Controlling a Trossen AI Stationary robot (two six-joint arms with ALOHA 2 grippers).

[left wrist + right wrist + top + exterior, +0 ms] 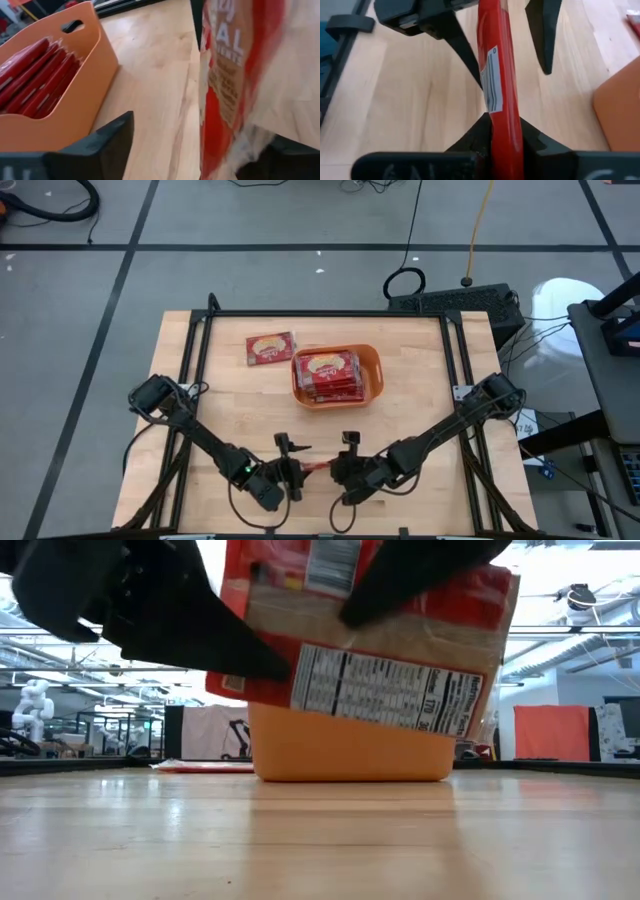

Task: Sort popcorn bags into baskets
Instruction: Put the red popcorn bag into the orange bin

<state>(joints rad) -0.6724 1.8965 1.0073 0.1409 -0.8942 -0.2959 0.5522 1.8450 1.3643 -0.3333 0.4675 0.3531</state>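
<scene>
A red popcorn bag hangs on edge above the table's near middle; in the low view its label face fills the front. My right gripper is shut on it. My left gripper stands open at the bag's left end, one finger on each side of the bag. The orange basket at the far middle holds several red bags lying stacked. Another bag lies flat on the table left of the basket. My right gripper pinches the bag between its two fingers, one on each flat face, at its right end. The fingers come slanting down from the table's right and lie along the bag. The bag is lifted clear of the table, on edge and tilted.
A black frame rail runs round the tabletop. Bare wood lies between the grippers and the basket. Cables and a power strip lie on the floor beyond the far edge.
</scene>
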